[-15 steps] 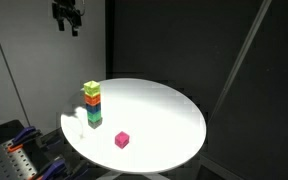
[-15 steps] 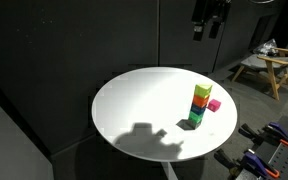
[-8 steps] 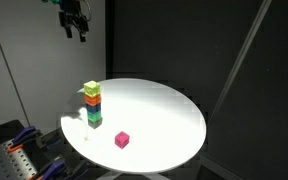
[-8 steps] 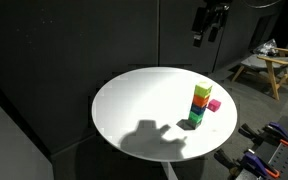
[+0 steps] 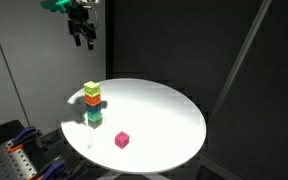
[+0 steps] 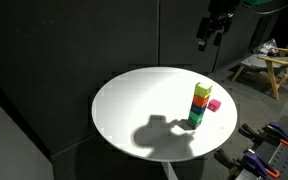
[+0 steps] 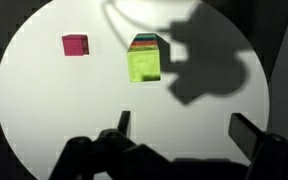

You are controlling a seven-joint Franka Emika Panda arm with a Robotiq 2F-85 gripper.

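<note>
A stack of coloured blocks with a yellow-green one on top stands near the edge of the round white table; it also shows in the other exterior view as the stack and from above as the stack. A lone pink block lies on the table beside it, seen too as the pink block and the pink block. My gripper hangs high above the table, well over the stack, open and empty. In the wrist view the gripper has its fingers spread wide with nothing between them.
The arm's shadow falls across the table. Dark curtains surround the table. Clamps and tools lie on a bench by the table; a wooden chair sits at the far side.
The gripper has drifted sideways and a little lower over the last second, and its shadow has shifted across the table. The blocks have not moved.
</note>
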